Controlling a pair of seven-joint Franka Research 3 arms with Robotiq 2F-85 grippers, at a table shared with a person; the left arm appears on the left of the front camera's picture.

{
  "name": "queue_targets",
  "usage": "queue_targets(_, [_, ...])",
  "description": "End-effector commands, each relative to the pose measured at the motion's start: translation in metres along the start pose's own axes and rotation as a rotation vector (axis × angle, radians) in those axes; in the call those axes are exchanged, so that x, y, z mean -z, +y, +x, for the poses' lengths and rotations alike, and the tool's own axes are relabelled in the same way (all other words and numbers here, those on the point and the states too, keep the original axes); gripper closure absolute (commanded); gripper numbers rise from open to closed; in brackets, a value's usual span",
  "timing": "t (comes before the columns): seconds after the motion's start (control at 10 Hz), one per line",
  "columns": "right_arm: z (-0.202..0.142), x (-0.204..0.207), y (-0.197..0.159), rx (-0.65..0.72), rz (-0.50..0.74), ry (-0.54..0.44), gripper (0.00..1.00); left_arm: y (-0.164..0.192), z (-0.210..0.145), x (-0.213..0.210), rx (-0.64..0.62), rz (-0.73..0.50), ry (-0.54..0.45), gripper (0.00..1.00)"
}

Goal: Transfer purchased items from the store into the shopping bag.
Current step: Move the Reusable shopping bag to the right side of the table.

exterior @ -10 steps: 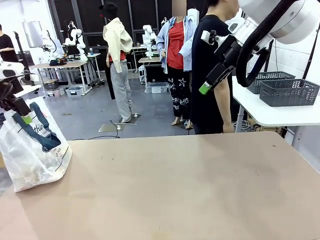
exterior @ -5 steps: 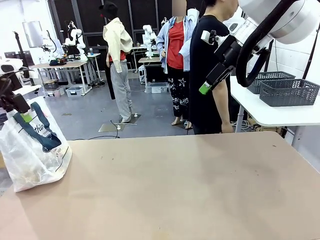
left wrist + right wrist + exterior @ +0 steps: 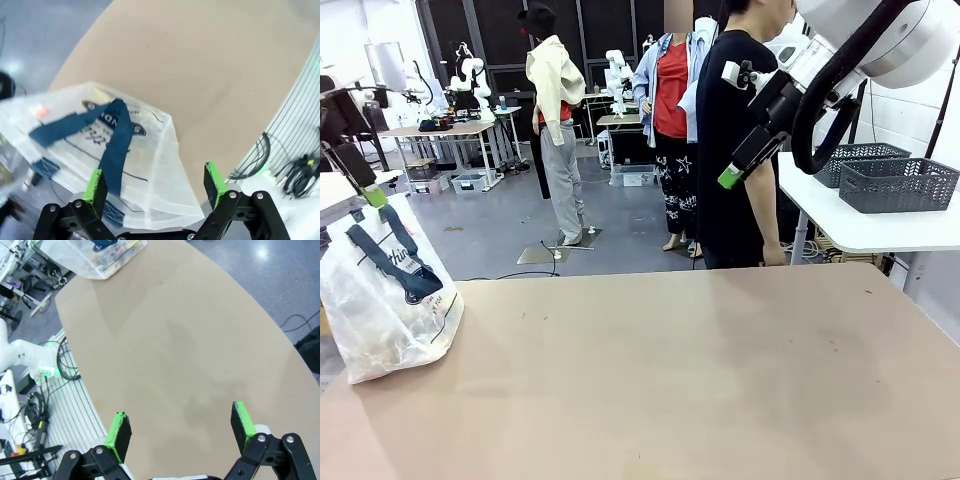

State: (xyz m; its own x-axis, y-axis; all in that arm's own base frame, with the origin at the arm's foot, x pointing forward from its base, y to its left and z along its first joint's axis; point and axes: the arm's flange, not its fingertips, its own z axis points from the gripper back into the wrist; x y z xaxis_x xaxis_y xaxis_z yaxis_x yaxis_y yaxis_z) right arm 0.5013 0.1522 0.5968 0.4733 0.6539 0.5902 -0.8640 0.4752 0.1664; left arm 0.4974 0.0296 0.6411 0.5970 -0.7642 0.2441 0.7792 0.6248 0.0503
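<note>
Tan tabletop [image 3: 700,370] is bare, and my left gripper [image 3: 365,185] has just climbed clear of the shopping bag [image 3: 385,300].
Bag sits slumped at the tabletop's left edge with packets inside, so loading looks finished; both grippers, right gripper [image 3: 182,432] included, gape wide and empty. Print reads "thi…", rest unreadable.

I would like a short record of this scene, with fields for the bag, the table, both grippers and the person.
bag: shopping bag slumped at the table's left edge, navy handles on top, small packets dimly visible inside
table: tan table, bare surface beside the bag
left gripper: left gripper open, raised above the bag, holding nothing
right gripper: right gripper open, high over the table, holding nothing
person: person in black standing at the far side
</note>
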Motion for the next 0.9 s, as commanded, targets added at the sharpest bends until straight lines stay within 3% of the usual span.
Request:
queue_targets(0.0, [-0.001, 0.000, -0.001, 0.001, 0.005, -0.003, 0.00, 0.011, 0.002, 0.004, 0.233, -0.074, -0.071, 0.00])
queue_targets(0.4, [-0.001, 0.000, -0.001, 0.001, 0.005, -0.003, 0.00, 0.033, 0.013, 0.008, 0.524, -0.216, -0.181, 0.00])
queue_targets(0.8, [-0.001, 0.000, -0.001, 0.001, 0.005, -0.003, 0.00, 0.053, 0.022, 0.011, 0.477, -0.235, -0.379, 0.00])
